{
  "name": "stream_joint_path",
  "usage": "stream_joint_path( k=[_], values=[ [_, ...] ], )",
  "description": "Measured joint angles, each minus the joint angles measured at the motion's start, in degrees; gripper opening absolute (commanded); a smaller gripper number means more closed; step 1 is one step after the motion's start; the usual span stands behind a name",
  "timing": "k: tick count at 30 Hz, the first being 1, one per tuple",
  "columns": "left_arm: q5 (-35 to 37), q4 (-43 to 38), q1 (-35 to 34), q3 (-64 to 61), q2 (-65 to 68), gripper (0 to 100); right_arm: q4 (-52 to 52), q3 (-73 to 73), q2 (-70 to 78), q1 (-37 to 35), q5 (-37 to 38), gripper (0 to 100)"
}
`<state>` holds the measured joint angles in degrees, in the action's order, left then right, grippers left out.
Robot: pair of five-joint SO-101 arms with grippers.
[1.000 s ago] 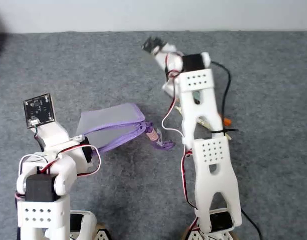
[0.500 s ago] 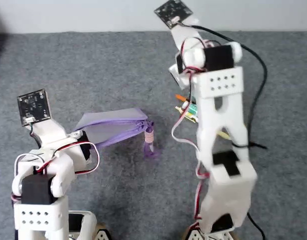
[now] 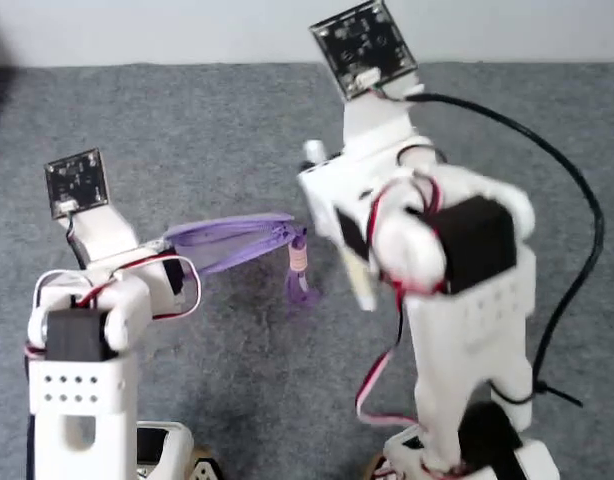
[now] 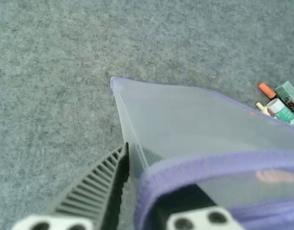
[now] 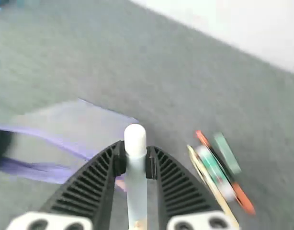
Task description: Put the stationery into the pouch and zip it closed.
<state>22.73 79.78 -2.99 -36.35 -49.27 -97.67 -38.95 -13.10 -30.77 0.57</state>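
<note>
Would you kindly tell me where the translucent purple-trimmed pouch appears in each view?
High view: the translucent purple-trimmed pouch sits left of centre, held by the left tool.
Left wrist view: it lies clamped in that tool, close up.
Right wrist view: it lies beyond the white pen in the right tool.
Shared landmark: the loose coloured pens, in both wrist views.

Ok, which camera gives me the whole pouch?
High view: the pouch shows end to end, zipper pull included. Left wrist view crops its clear wall; right wrist view catches most of the pouch.
</note>
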Motion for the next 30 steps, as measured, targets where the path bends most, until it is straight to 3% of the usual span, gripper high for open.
stream_joint_path(
  k=[6, 13, 30],
  values=[
    [0.00, 0.00, 0.00, 0.35, 4.84, 1, 11.96, 0.09, -2.37, -10.37, -1.14, 0.8],
    [0.00, 0.00, 0.09, 0.35, 6.15, 1, 25.05, 0.35, -2.37, -16.79, -1.32, 0.8],
    [0.00, 0.00, -0.09, 3.25, 7.30, 1, 32.18, 0.44, 6.33, -17.67, -1.85, 0.8]
  ],
)
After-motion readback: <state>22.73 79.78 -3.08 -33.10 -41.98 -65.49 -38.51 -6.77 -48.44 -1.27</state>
